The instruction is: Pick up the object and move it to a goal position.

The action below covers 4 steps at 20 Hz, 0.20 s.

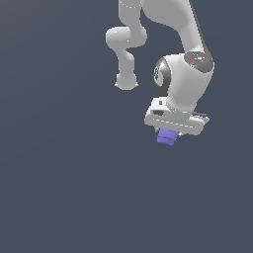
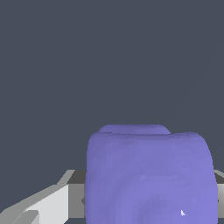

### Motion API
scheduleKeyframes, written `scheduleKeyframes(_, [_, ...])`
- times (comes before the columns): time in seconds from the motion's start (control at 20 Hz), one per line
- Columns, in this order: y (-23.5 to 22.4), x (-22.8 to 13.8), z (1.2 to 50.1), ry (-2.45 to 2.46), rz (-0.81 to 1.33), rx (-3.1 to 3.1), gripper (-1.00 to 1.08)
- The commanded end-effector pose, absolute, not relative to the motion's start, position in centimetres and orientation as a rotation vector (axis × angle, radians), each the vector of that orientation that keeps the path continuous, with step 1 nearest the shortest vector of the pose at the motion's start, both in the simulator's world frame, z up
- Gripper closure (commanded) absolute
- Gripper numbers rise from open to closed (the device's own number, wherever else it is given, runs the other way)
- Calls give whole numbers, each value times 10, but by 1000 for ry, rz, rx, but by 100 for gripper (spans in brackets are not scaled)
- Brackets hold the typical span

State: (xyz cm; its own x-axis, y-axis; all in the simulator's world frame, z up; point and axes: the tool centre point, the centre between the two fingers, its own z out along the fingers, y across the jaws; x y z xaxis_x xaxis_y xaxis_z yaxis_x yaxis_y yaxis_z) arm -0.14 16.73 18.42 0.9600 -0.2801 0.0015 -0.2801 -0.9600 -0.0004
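- Filling the near part of the wrist view, the violet-blue block (image 2: 148,179) sits tucked between the fingers of the hand (image 1: 170,134), just under its white body.
- Panda arm (image 1: 190,74): bent over, carrying the hand above the plain grey desk (image 1: 59,197).
- Hand: it looks clamped on the block, though the finger contact is mostly hidden.
- Risk: only 1 narrow grip holds the block; a fast swing toward the goal could slip it out.
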Motion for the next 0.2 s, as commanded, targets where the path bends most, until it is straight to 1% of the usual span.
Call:
scheduleKeyframes(0.0, [171,0,190,446,-1,-3110,108])
scheduleKeyframes(0.15, [172,1,192,446,-1,-3110,108])
